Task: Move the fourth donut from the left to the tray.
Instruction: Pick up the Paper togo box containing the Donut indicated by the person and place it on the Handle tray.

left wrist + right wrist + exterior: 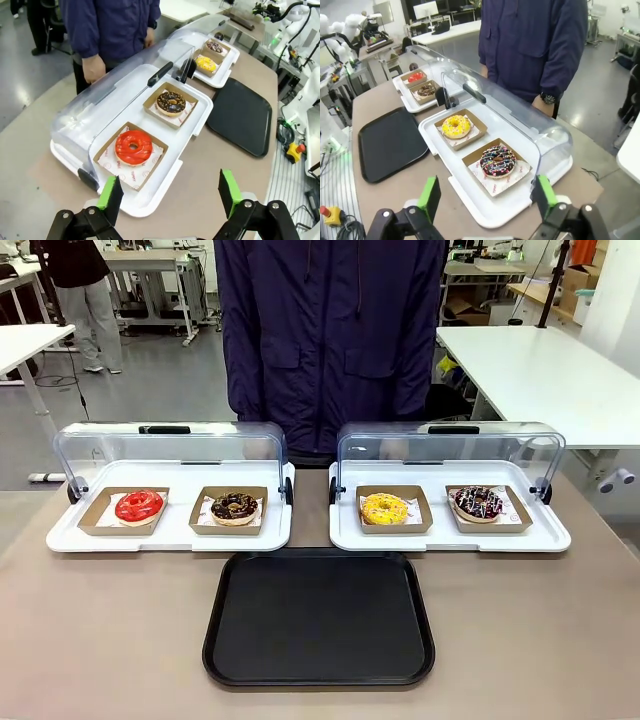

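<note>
Two grippers are hanging open above the table (100, 640), neither one gripping anything. The left gripper (170, 194) is holding its jaws spread wide, its green pads (111, 196) well apart over the near corner of the left white display tray (165, 172). The right gripper (486, 196) is showing the same wide spread above the near corner of the right white display tray (470, 197). Just beyond the right gripper's fingers, the fourth donut from the left (497, 161) is sitting in its brown cardboard holder (470, 159), dark-glazed with pink, white and coloured sprinkles, at the right end of that display tray under the raised clear lid (520, 112). A yellow-glazed donut (456, 126) is lying in its own holder just beside it. On the left display tray, a chocolate donut with tan crumbs (171, 102) and a red-glazed donut (133, 147) are resting in two more holders, that tray's clear lid also tipped back. The tray (318, 620), black and flat, is lying bare on the table in front of the gap between the two display trays, close to their front rims and well apart from the sprinkled donut. A person in a dark blue jacket (330, 340) is standing at the far side of the table, behind the display trays, one hand (93, 69) hanging near the left lid.
</note>
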`<state>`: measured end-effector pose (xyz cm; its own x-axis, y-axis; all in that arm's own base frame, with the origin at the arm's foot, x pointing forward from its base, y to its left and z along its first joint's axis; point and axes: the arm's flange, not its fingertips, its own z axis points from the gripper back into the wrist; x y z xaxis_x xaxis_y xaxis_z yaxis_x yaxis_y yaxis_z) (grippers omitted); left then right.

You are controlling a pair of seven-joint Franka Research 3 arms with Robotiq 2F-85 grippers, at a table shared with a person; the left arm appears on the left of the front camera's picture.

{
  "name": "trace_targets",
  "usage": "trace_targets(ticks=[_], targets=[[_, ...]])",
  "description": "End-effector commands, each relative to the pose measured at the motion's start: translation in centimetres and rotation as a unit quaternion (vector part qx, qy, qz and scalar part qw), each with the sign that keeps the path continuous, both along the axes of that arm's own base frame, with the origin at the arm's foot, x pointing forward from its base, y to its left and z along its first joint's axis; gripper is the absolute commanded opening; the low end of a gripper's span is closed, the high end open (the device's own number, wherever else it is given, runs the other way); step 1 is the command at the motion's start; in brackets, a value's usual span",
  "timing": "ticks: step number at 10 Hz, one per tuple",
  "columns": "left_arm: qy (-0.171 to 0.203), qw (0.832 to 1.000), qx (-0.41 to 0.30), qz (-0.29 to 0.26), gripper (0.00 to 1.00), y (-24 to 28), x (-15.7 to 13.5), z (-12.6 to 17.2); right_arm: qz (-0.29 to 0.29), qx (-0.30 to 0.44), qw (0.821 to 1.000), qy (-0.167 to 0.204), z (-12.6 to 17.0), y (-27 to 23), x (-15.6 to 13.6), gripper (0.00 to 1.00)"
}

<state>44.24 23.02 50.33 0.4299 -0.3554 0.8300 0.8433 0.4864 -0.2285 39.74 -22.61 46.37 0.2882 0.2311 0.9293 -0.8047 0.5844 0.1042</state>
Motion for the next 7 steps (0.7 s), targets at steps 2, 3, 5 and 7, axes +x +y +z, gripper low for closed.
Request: trace_targets(ticks=[2,3,5,7], targets=[[-0.035,0.999,-0.024,-0.009,1.00,-1.95,-1.45,-0.60,-0.005,0.011,1.000,-0.020,0.19,-0.41,0.46,1.00],[-0.044,0.999,-0.025,-0.002,1.00,-2.28,-1.76,-0.70,-0.003,0.011,1.000,-0.022,0.30,-0.39,0.42,1.00],[-0.016,1.000,-0.014,-0.009,1.00,-1.65,-1.15,-0.16,-0.007,0.005,1.000,-0.003,0.21,-0.24,-0.15,1.00],[-0.016,1.000,-0.014,-0.009,1.00,-1.65,-1.15,-0.16,-0.007,0.005,1.000,-0.003,0.21,-0.24,-0.15,1.00]])
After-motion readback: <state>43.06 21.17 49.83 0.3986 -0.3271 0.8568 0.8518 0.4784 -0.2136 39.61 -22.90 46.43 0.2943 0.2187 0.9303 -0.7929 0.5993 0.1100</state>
